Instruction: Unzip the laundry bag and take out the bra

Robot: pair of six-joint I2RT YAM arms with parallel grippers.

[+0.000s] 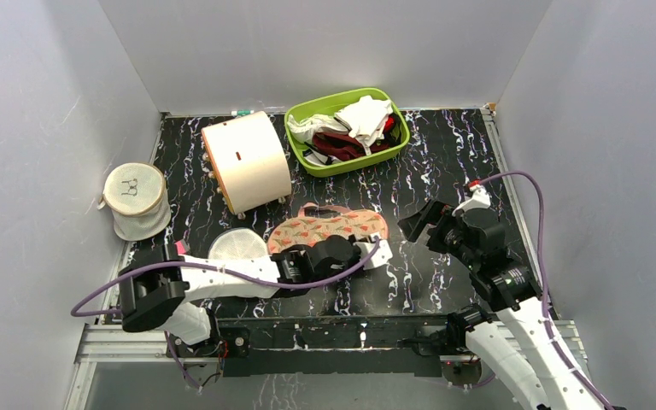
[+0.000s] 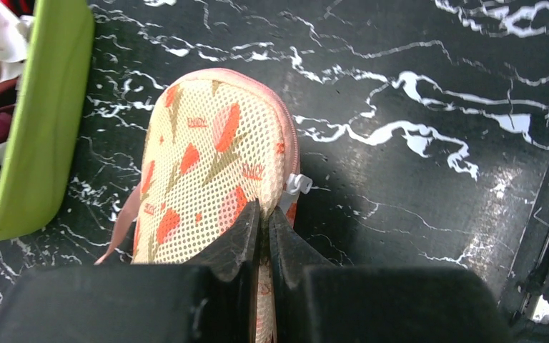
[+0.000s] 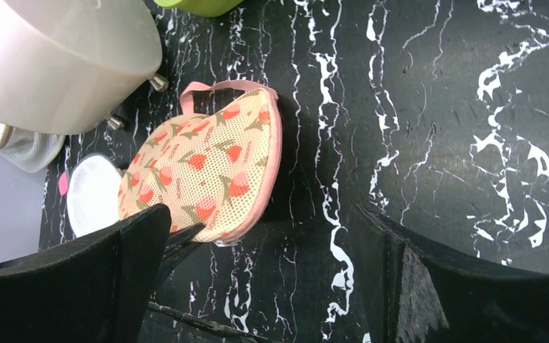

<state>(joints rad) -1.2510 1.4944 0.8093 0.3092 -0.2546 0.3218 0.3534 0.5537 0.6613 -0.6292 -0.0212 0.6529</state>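
Observation:
The laundry bag [image 1: 333,227] lies flat mid-table, peach mesh with red and green print and pink zip edging. My left gripper [image 1: 374,252] is at its right end, shut on the bag's edge fabric [image 2: 264,211]. A white zip pull [image 2: 298,184] sticks out just past the fingertips. In the left wrist view the bag [image 2: 207,157] stretches away from the jaws. My right gripper [image 1: 423,224] hovers to the right of the bag, open and holding nothing [image 3: 261,218]; the bag [image 3: 200,171] shows to its left. The bra is hidden.
A green basket [image 1: 291,128] of white and dark red cloths stands at the back. A white cylinder [image 1: 246,161] lies behind the bag. A white mesh cylinder bag [image 1: 135,201] is far left, and a round white mesh disc [image 1: 237,245] beside the bag.

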